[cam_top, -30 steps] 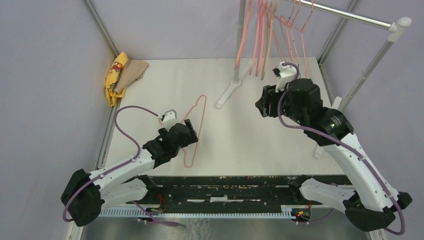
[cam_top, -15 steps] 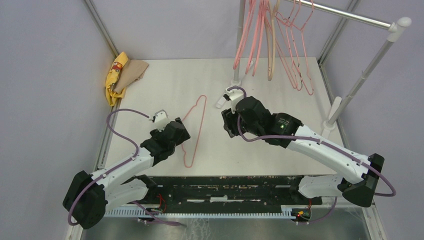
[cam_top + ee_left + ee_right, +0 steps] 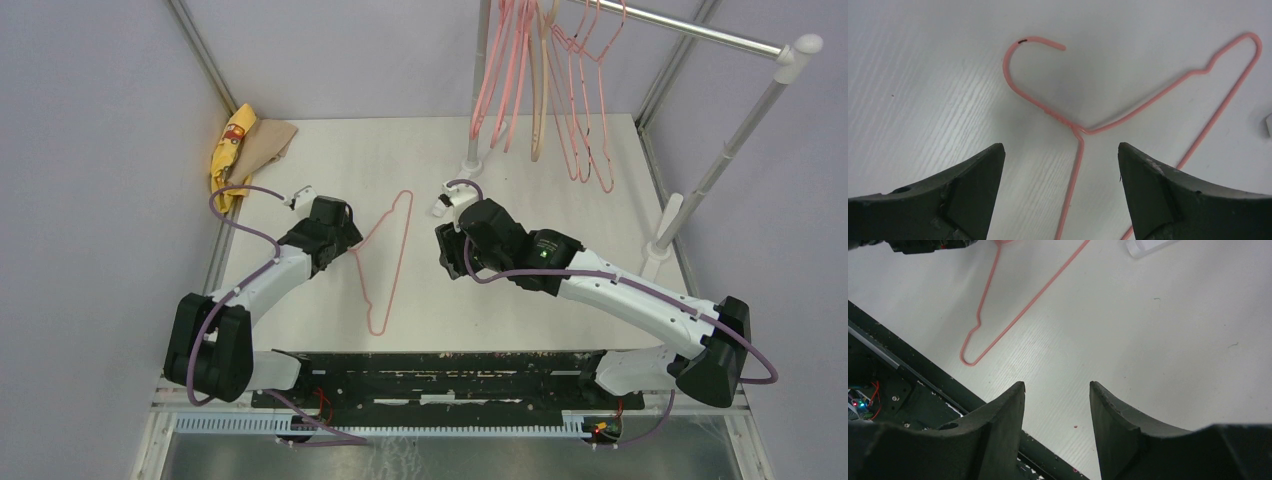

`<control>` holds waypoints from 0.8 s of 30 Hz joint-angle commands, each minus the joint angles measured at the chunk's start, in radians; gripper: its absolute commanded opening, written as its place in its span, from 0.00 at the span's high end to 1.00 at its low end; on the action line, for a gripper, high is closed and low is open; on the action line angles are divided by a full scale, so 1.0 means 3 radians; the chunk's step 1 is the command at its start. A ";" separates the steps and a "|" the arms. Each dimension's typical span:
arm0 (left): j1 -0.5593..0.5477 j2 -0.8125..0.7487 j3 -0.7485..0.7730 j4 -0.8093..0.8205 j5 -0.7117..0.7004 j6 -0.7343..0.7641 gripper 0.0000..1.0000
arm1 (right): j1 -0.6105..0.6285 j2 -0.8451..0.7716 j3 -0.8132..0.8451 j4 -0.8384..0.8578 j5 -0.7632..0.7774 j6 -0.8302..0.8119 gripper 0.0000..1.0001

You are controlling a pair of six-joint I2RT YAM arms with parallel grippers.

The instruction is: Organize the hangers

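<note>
From above, the left claw (image 3: pixel 345 238) stands spread beside the pink wire hanger (image 3: pixel 400 260), which lies flat on the table (image 3: pixel 560 290) with its neck just ahead of the fingers. The right claw (image 3: pixel 448 255) hovers on the hanger's other side, jaws parted, holding nothing. The other hangers (image 3: pixel 520 80) hang from the rail (image 3: pixel 700 30), well beyond it.

On the left wrist camera, the neck sits between the open jaws, with the hook (image 3: pixel 1038 39) ahead.

On the right wrist camera there is only bare table between its jaws, and the hanger lies far ahead to its left.

My worry is that the wire is thin and lies flat. The fingers may scrape the table, close on nothing, or nudge it aside.
</note>
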 commanded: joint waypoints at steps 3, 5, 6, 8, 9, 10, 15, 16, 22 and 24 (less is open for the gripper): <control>0.0308 0.0392 0.0347 -0.0024 0.0342 0.0356 0.11 | 0.0013 0.0076 -0.0052 0.0215 -0.0074 0.0072 0.43; 0.0338 0.0474 0.0385 -0.0028 0.0363 0.0372 0.10 | 0.0012 0.0089 -0.0053 0.0222 -0.0051 0.0061 0.43; 0.0353 0.0507 0.0404 -0.0034 0.0368 0.0380 0.10 | 0.0013 0.0102 -0.0054 0.0227 -0.0047 0.0059 0.43; 0.0420 0.0572 0.0459 -0.0051 0.0395 0.0415 0.09 | 0.0013 0.0123 -0.0048 0.0236 -0.0046 0.0054 0.43; 0.0448 0.0600 0.0483 -0.0059 0.0405 0.0435 0.08 | 0.0014 0.0138 -0.0043 0.0232 -0.0047 0.0048 0.43; 0.0479 0.0625 0.0505 -0.0075 0.0401 0.0449 0.08 | 0.0011 0.0152 -0.0041 0.0233 -0.0050 0.0048 0.42; 0.0603 0.0690 0.0525 -0.0106 0.0401 0.0518 0.07 | 0.0013 0.0223 -0.0059 0.0246 -0.0052 0.0047 0.42; 0.0610 0.0712 0.0526 -0.0105 0.0408 0.0519 0.06 | 0.0009 0.0239 -0.0055 0.0248 -0.0058 0.0047 0.42; 0.0621 0.0950 0.0662 -0.0189 0.0441 0.0543 0.09 | 0.0010 0.0299 -0.0047 0.0280 -0.0070 0.0018 0.42; 0.0625 0.1012 0.0712 -0.0220 0.0424 0.0553 0.11 | 0.0009 0.0320 -0.0054 0.0280 -0.0066 0.0013 0.42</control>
